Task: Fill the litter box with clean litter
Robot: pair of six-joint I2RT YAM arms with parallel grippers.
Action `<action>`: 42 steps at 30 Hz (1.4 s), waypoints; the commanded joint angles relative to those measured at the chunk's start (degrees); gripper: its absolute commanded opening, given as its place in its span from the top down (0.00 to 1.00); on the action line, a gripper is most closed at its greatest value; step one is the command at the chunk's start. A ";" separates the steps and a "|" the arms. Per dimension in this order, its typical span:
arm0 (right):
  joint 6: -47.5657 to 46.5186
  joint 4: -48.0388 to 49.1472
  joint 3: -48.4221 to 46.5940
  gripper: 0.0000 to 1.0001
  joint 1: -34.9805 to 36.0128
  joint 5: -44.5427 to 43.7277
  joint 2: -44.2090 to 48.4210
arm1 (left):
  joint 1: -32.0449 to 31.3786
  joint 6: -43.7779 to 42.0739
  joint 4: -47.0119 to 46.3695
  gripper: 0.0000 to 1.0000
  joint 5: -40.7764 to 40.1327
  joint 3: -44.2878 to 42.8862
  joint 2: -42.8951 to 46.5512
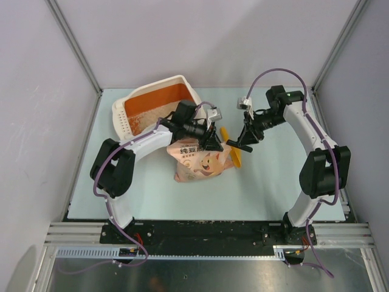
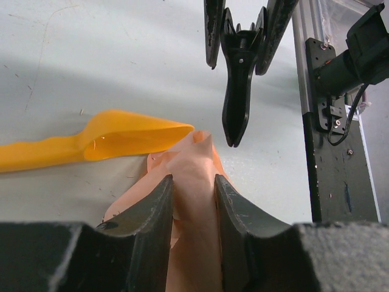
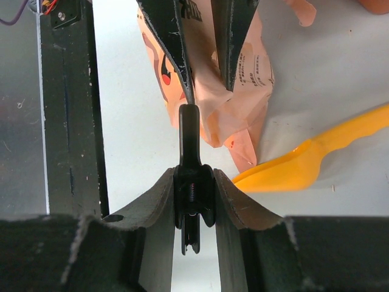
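Bag [image 1: 197, 163] top hidden under the left tool [image 2: 193, 188], scoop [image 2: 91, 143] handle cut off at the left-wrist view's edge, litter box [image 1: 121, 118] near corner behind the left arm [image 1: 140, 143], black clip [image 3: 189, 131] base buried in the right tool [image 3: 189, 176]

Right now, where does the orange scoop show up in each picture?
Top external: the orange scoop, mid-table, right of the pink-beige bag.
Left wrist: left of centre, its bowl tip beside the bag.
Right wrist: lower right, below the bag.
Shared landmark: the pink-beige bag.
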State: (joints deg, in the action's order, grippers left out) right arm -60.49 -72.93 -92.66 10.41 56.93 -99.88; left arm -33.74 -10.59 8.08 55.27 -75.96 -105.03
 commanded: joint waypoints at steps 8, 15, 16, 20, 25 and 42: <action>8.35 8.32 1.87 1.00 3.21 -3.75 0.30 | -0.28 0.83 -1.13 0.58 1.33 -1.38 1.06; 11.44 12.10 1.52 1.00 4.09 -3.93 -1.02 | -0.28 0.92 -1.13 0.53 2.13 -1.47 0.88; 11.45 12.19 1.61 1.00 4.17 -3.75 -1.11 | -0.28 0.83 -1.13 0.53 2.21 -1.64 0.71; 10.22 11.76 2.13 1.00 5.14 -3.49 -1.02 | -0.19 1.53 -1.05 0.53 3.36 -2.34 -0.17; 9.34 10.87 2.66 1.00 5.84 -3.31 -1.02 | -0.28 1.98 -1.13 0.56 4.67 -3.49 -1.31; 4.69 6.85 0.03 0.34 -0.13 -0.24 0.03 | -0.36 -0.57 -1.04 1.00 4.15 -3.49 -0.96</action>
State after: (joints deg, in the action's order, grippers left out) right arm -51.88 -62.54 -89.62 13.78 53.80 -100.95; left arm -33.80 -10.15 8.12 59.11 -77.41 -107.07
